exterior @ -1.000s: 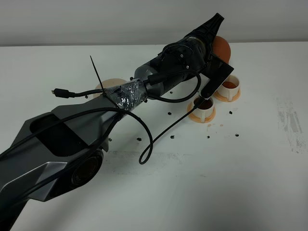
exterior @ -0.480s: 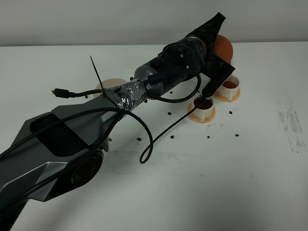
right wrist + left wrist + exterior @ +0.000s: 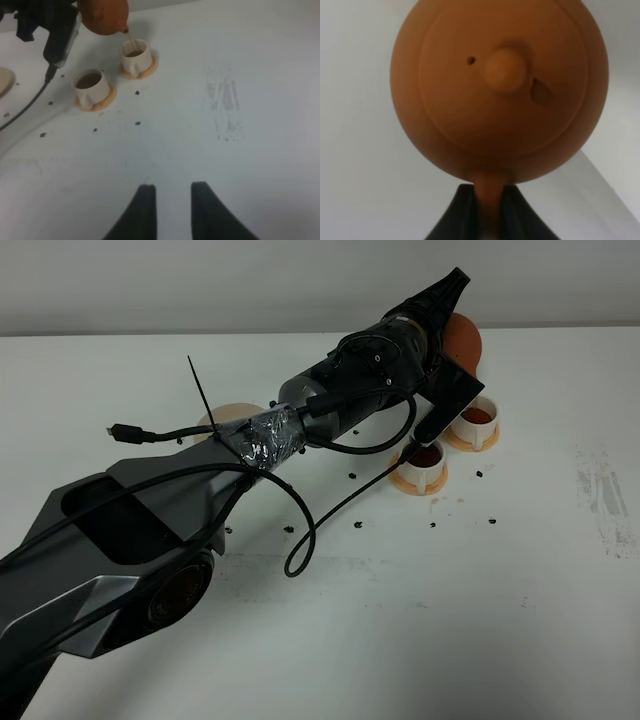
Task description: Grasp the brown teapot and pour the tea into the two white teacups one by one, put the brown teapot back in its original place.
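Left claw [image 3: 487, 197] grips teapot [image 3: 495, 100] handle, tilted over far cup [image 3: 136, 55]; near cup [image 3: 92, 85] beside. Right claw [image 3: 172, 192] narrow, empty. Black specks [image 3: 137, 123] dot desk [image 3: 210, 150]; cable [image 3: 315, 528] dangles near cups.

We record the round orange-brown clay teapot [image 3: 500, 90] as matt, smooth and unglazed. The small white cylindrical cups [image 3: 136, 57] look like smooth ceramic. The white tabletop [image 3: 480, 620] is matt and scuffed in places. The crinkled glossy film wrap [image 3: 265, 435] shines.

Brown teapot [image 3: 104, 15] tilted, pouring into rear teacup [image 3: 137, 60]; front teacup [image 3: 95, 92] holds tea [image 3: 89, 80].
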### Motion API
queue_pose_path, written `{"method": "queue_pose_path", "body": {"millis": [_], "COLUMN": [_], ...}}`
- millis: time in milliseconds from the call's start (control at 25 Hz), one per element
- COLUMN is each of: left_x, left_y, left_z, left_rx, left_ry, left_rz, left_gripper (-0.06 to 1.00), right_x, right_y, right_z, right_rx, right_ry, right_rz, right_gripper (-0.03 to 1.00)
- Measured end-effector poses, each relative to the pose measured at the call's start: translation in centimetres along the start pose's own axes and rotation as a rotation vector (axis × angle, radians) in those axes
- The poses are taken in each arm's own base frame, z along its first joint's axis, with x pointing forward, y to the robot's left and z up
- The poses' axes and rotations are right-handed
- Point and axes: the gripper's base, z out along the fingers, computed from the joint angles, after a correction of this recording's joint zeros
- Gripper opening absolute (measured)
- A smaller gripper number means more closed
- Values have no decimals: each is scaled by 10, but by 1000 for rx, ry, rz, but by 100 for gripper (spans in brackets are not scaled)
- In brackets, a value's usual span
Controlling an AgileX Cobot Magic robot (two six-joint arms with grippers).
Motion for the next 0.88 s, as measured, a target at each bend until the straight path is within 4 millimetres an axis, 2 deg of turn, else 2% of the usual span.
{"method": "queue_pose_path", "body": {"millis": [240, 480, 880], "left_x": [0, -5, -4], "left_y": [0, -10, -7], "left_z": [0, 5, 4], "left_rx": [-6, 11, -22], "left_ry": [5, -4, 16], "left_rz": [14, 51, 43], "left_gripper": [13, 13, 13], "right_x": [0, 0, 0], "right_y": [0, 0, 0], "right_z": [0, 0, 0], "right_rx": [0, 0, 0], "right_ry": [0, 0, 0], "right_rz": [0, 0, 0], "right_gripper": [20, 20, 20]}}
